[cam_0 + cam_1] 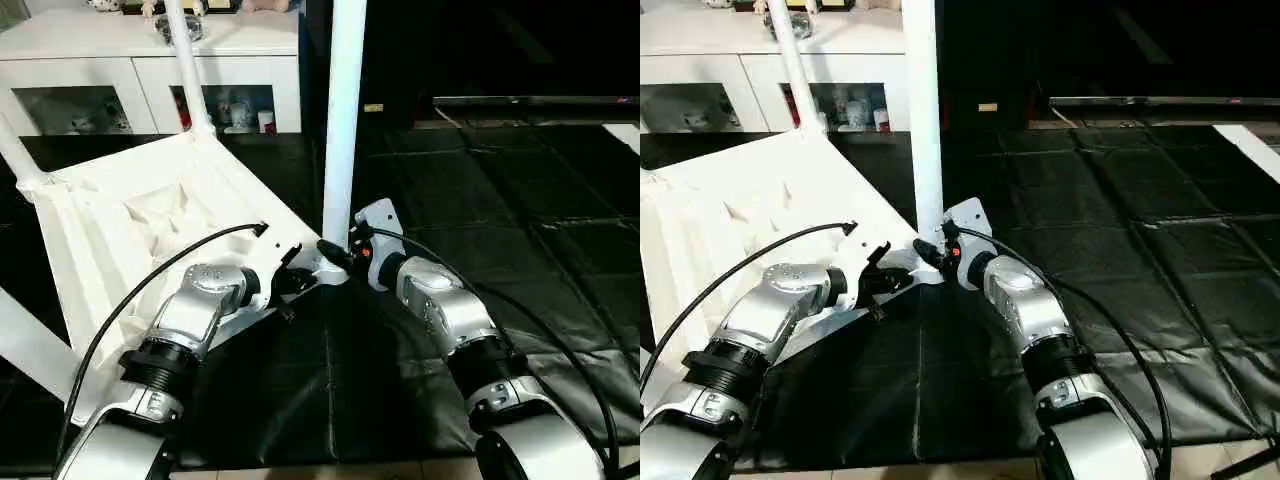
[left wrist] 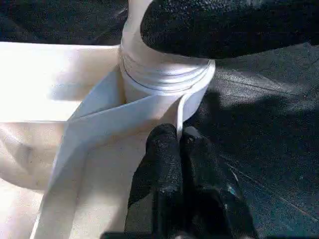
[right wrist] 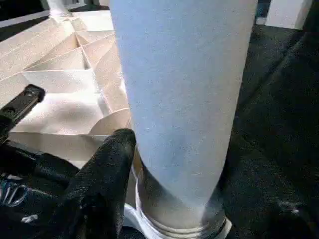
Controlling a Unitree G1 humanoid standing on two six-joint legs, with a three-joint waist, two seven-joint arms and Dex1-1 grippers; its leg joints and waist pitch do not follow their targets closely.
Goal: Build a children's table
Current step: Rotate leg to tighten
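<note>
Two tools are set at one socket: left pinched shut on its rim, steadying the top, right clasped around the leg.

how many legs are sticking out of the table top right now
4: nearest leg by the right claw, one at the far corner, one at the left corner, one low on the left.

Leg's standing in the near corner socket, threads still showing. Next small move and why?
Probably turn the white tapered tube leg further into the white plastic tabletop's round corner socket. Thread rings still show above the socket rim. The right gripper has its jaws around the leg's base; the left gripper pinches the tabletop rim, steadying it.
</note>
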